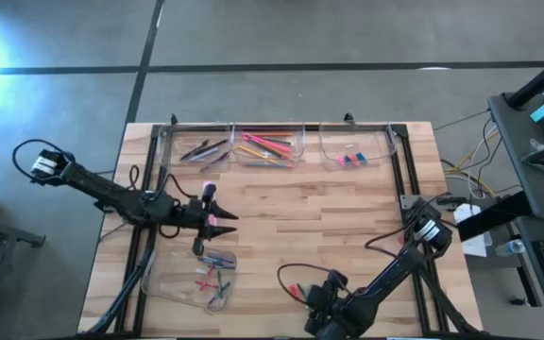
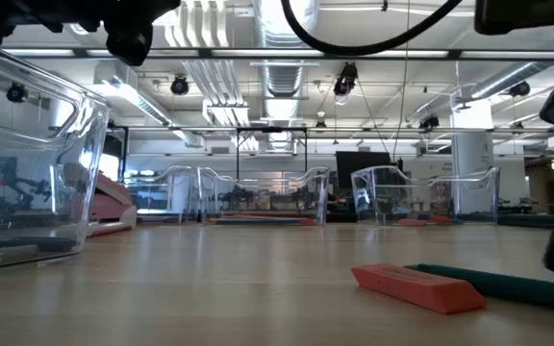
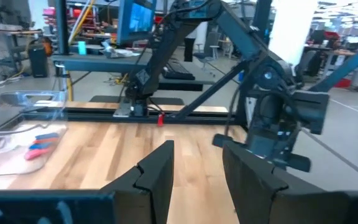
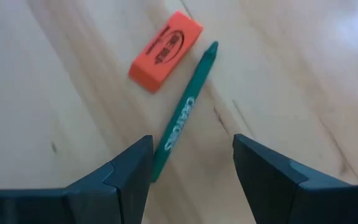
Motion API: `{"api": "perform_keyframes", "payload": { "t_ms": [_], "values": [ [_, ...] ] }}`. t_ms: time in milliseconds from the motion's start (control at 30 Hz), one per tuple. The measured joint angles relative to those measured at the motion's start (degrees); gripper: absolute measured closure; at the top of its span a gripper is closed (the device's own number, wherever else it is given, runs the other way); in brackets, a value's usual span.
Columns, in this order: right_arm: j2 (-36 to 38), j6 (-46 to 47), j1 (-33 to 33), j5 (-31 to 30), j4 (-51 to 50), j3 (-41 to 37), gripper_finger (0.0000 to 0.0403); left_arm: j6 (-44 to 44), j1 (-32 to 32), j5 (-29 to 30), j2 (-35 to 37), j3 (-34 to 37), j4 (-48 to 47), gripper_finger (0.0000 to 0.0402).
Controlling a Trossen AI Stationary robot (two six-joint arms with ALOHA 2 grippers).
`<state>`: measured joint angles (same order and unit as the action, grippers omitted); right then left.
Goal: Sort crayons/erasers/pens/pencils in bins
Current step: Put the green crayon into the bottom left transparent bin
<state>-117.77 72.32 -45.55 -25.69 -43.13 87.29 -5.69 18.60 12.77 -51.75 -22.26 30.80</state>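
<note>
**Two arms over a part-sorted table**

Four clear bins sit on the wooden table (image 1: 348, 217): three in a row along the far edge, and a fourth bin (image 1: 192, 279) near the left front corner. A black rail frame (image 1: 406, 175) borders the left, far and right sides. Bare wood lies open across the middle and right of the table, between the far row and the front edge.

Left gripper (image 1: 217, 215) hangs just beyond the near bin's far rim, pointing toward the table's middle. Its fingers (image 3: 160, 174) stand partly spread, with bare wood seen between them and nothing held.

Right gripper (image 4: 191, 168) hovers low at the front edge, right of the near bin, fingers partly apart and empty. A green crayon (image 4: 184, 115) lies on the wood below the gap between them, reaching away from the gripper. An orange eraser (image 4: 166, 50) rests just beside the crayon's far end; whether they touch cannot be told.

Far left bin (image 1: 196, 146) holds dark pens, the middle bin (image 1: 267, 146) orange and pink pencils, the far right bin (image 1: 352, 151) small blue and pink erasers. Short crayons lie in the near bin.
</note>
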Motion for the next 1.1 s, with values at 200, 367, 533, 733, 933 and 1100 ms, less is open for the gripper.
{"api": "perform_keyframes", "payload": {
  "t_ms": [200,367,533,733,933,1100],
  "values": [
    [-1.15,0.17,-0.83,0.97,0.30,0.02,0.0193,0.02,1.35,0.00,-0.02,0.00,0.50,0.0279],
    [-2.15,1.38,-1.38,0.67,0.46,0.13,0.0195,0.04,1.41,0.02,-0.35,0.02,0.45,0.0279],
    [-2.74,3.92,-1.58,1.05,0.82,0.15,0.0223,0.06,1.45,0.04,-1.03,0.02,0.36,0.0279],
    [-3.02,4.30,-1.94,1.31,1.45,0.12,0.0273,0.09,1.45,0.13,-1.97,0.00,1.05,0.0279],
    [-3.05,4.68,-1.94,1.71,1.96,0.09,0.0327,0.09,1.43,0.13,-2.75,0.00,1.75,0.0279],
    [-2.28,5.08,-2.39,-2.06,2.16,0.00,0.0368,0.11,1.39,0.13,-2.99,0.00,1.73,0.0279]
  ]
}}
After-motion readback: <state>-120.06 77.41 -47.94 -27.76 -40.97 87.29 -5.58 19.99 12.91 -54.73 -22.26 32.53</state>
